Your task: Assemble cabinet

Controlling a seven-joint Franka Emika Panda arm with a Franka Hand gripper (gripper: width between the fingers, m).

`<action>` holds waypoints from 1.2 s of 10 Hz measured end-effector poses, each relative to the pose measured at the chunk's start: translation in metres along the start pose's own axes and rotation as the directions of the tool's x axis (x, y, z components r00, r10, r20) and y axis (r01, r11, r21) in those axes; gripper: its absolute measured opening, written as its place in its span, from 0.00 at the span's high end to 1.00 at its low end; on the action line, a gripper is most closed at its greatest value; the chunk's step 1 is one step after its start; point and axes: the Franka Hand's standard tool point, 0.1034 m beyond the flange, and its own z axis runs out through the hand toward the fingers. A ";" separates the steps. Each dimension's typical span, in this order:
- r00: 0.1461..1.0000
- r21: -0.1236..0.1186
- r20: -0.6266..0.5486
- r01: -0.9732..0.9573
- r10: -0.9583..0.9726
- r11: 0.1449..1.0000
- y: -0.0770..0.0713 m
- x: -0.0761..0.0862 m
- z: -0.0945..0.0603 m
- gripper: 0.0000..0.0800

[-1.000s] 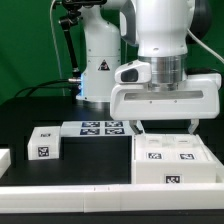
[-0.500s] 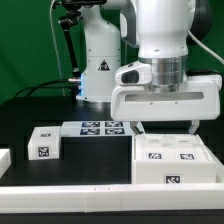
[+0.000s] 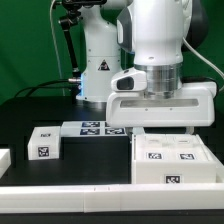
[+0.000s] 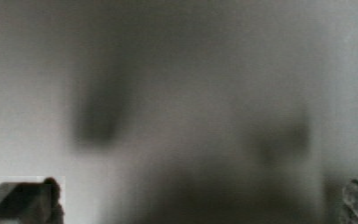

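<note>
The cabinet box [image 3: 172, 168] looks like smooth white plastic, kinda matt, with printed black-and-white tags [image 3: 157, 155] on top. Same deal for the small piece [image 3: 45, 143]. The worktop [image 3: 95, 163] is plain matt black. The arm shell [image 3: 160, 35] is glossy white plastic.

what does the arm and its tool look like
Glossy white arm with rounded shells and a grey wrist ring, ending in a wide, boxy white tool. Its base carries a triangular warning sticker, with black cables behind.
</note>
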 end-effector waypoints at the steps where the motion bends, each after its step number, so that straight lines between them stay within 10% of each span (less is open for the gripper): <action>1: 1.000 0.000 0.001 0.000 0.000 1.000 -0.002 0.000 0.001 0.00; 12: 0.997 0.004 -0.004 0.074 -0.074 0.997 0.001 0.012 0.006 0.00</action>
